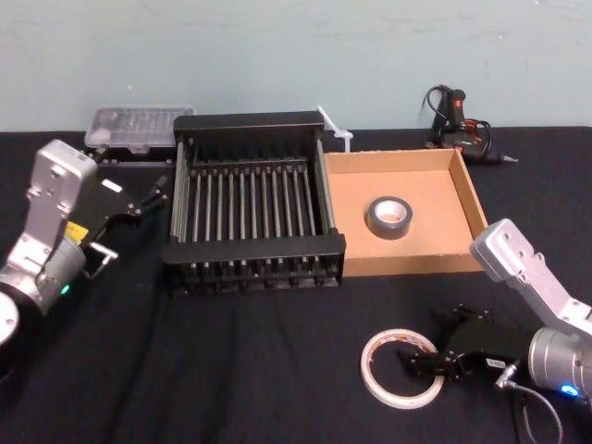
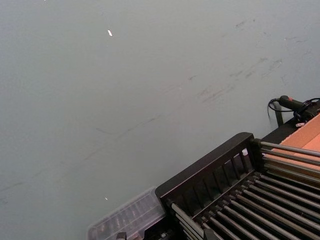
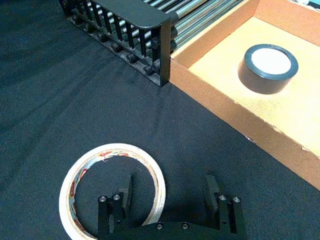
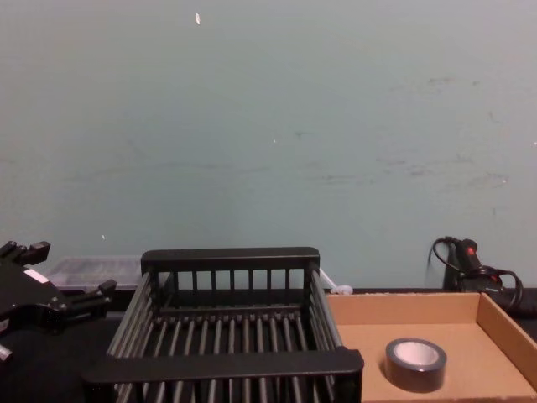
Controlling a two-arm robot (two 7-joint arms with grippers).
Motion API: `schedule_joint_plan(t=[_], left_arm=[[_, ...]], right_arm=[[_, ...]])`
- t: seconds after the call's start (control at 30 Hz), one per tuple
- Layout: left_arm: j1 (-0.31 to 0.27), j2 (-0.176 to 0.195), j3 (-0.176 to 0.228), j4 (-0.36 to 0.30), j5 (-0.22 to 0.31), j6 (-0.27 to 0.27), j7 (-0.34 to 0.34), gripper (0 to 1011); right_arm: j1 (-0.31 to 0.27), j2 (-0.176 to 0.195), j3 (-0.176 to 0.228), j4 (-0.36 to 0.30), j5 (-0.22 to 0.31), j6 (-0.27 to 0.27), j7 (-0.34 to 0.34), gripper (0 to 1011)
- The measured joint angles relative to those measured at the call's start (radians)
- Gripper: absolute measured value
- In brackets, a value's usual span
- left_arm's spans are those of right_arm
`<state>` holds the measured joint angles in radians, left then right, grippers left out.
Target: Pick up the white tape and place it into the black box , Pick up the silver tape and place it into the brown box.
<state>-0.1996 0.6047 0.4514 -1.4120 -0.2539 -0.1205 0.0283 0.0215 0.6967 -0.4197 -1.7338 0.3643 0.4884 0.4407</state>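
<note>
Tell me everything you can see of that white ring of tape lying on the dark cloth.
The white tape is a thin, wide ring, cream-white with red-orange marks along its inside and a broad open middle. It lies flat on the black cloth, in front of the brown box and apart from it. The open right tool straddles one side: one finger inside the hole, the other outside.

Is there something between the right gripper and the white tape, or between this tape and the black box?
Nothing visible. The open right gripper straddles the white tape at its rim. Only bare table lies from there to the black box, whose own near wall must be lifted over.
</note>
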Motion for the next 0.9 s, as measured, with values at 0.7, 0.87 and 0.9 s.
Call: schedule_joint_plan(t=[0.7,0.87,0.9], left_arm=[[0.000,0.000,0.000,0.000,0.000,0.000,0.000,1001],[0.000,0.000,0.000,0.000,0.000,0.000,0.000,1001],[0.000,0.000,0.000,0.000,0.000,0.000,0.000,1001]], right_arm=[[0.000,0.000,0.000,0.000,0.002,0.000,0.000,309],[0.000,0.000,0.000,0.000,0.002,0.000,0.000,173],[0.000,0.000,0.000,0.000,0.002,0.000,0.000,160]])
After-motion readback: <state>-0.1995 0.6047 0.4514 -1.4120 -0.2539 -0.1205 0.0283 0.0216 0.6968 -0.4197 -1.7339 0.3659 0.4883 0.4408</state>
